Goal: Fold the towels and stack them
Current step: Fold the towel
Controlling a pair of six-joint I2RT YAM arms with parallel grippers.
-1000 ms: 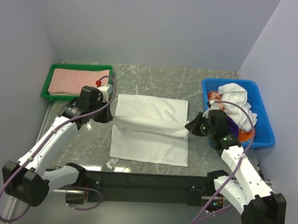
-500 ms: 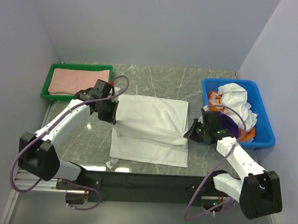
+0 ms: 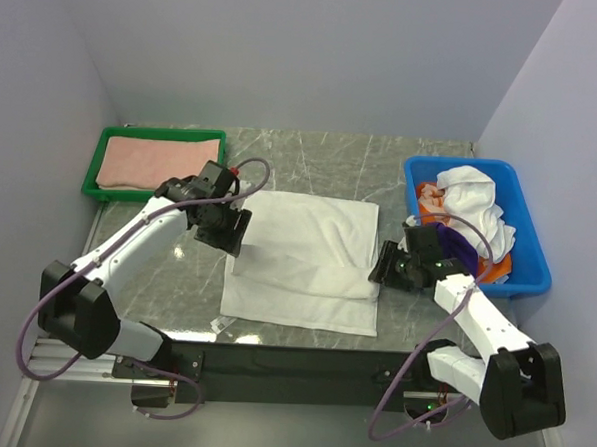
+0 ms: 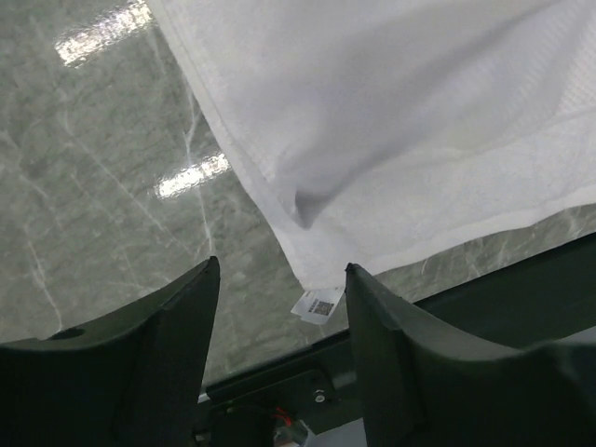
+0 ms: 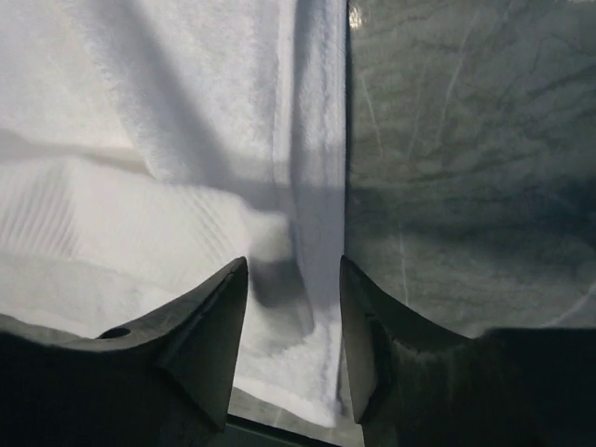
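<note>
snagging threat: left gripper (image 4: 279,268) and right gripper (image 5: 292,263), both apart and empty, could drag askew the centre-frame white cloth towel (image 3: 302,254).

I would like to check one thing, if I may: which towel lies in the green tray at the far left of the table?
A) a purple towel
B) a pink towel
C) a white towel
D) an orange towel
B: the top view shows a flat pink towel filling the green tray, while the white towel lies outside it.
</note>
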